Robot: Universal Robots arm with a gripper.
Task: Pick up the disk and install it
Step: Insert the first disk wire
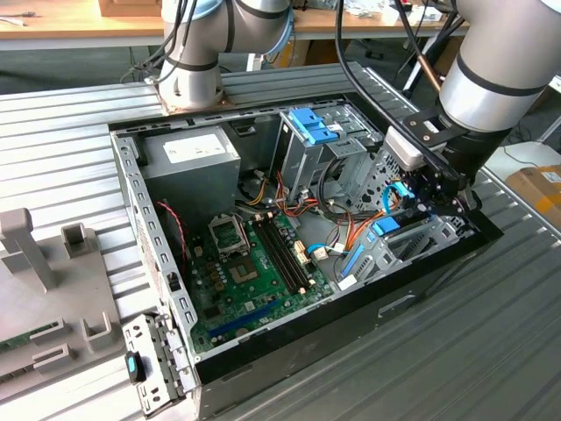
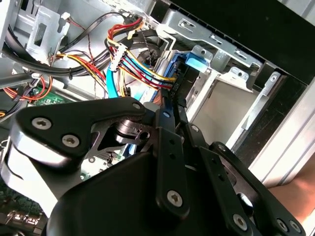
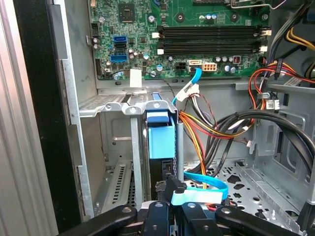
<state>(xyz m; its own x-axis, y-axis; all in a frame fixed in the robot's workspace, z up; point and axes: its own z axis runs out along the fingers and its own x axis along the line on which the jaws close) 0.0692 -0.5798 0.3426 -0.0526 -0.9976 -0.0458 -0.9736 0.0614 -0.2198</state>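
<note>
At the case's (image 1: 263, 346) corner on the exterior view's right: one gripper (image 1: 436, 195), down at the drive bay. One disk (image 3: 161, 135) stands on edge in the bay slot, blue carrier end showing; its grey body is hidden by the bay walls. Gripper fingers (image 3: 172, 189) meet narrowly at the disk's near edge; actual grip can't be confirmed. One motherboard (image 1: 250, 272), a blue latch (image 1: 313, 127) on the other drive cage.

Ribbed grey metal table (image 1: 79, 123) carries the open computer case (image 1: 421, 289), directly under the jaws. Grey plastic fixture (image 1: 53, 289) sits on the table well apart from the jaws, beyond the case's far side.
</note>
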